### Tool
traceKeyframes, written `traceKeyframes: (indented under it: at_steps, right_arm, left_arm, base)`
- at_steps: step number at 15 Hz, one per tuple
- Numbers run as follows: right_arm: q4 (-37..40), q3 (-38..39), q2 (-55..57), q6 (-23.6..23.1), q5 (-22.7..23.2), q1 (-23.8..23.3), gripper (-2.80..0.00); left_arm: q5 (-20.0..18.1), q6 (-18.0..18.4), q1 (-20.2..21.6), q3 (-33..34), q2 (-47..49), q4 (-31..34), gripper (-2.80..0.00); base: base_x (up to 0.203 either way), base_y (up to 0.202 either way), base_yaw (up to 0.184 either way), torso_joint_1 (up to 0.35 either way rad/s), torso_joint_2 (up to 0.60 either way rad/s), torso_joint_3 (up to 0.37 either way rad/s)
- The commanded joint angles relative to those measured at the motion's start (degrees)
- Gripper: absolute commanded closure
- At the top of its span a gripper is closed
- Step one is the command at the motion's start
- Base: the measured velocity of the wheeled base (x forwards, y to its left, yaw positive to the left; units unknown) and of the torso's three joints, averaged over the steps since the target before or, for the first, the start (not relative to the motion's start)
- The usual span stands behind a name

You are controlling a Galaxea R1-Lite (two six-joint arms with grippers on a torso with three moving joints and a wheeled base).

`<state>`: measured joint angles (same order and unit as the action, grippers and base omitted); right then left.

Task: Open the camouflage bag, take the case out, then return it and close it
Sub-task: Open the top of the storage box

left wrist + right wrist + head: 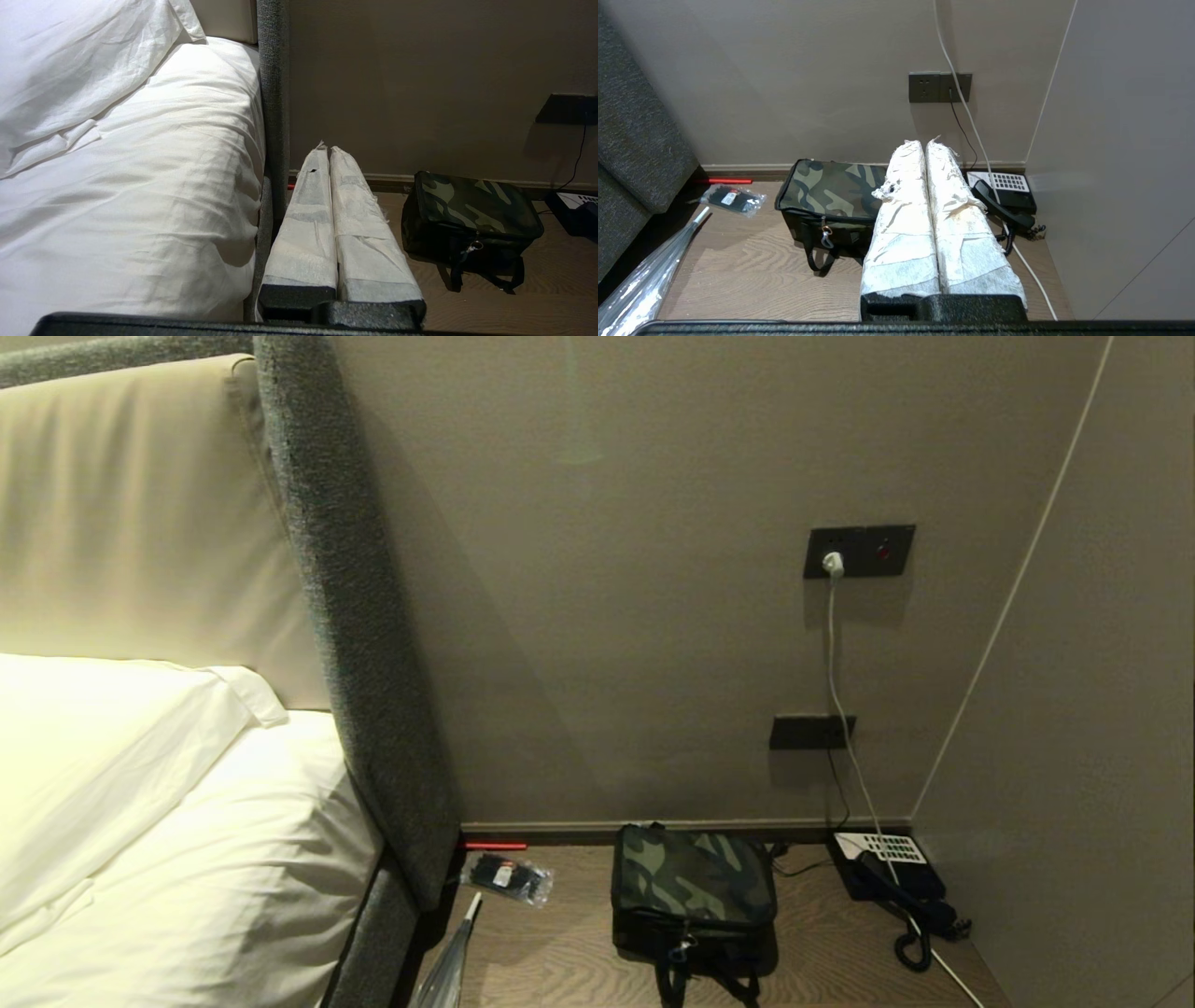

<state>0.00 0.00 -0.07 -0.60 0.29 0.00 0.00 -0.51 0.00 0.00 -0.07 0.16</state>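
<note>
I see the camouflage bag (833, 189) zipped on the floor (752, 275), beyond both clenched, empty end effectors: right end effector (926, 145), left end effector (327, 149).

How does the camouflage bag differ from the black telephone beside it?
The camouflage bag is a boxy soft bag with a green-and-black patterned lid, zipped shut; the telephone is flatter, hard, black with a white keypad panel. The bag has straps; the telephone has a coiled cord. Both sit on the wooden surface against the wall.
</note>
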Motion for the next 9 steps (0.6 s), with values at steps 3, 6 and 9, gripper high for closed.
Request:
traceKeyframes:
  at_steps: [3, 6, 9]
  right_arm:
    - [0.07, 0.00, 0.07, 0.60, -0.29, 0.00, 0.00]
    - [0.04, 0.00, 0.07, 0.60, -0.29, 0.00, 0.00]
    - [0.08, 0.00, 0.07, 0.60, -0.29, 0.00, 0.00]
  left_arm:
    - [0.00, -0.02, 0.00, 0.00, 0.07, 0.02, 0.00]
    - [0.09, -0.16, 0.00, 0.00, 0.07, 0.02, 0.00]
    - [0.09, -0.19, 0.00, 0.00, 0.07, 0.02, 0.00]
  base:
    - [0.000, 0.000, 0.000, 0.000, 0.00, 0.000]
    - [0.000, 0.000, 0.000, 0.001, 0.00, -0.011]
    - [0.000, 0.000, 0.000, 0.002, 0.00, -0.133]
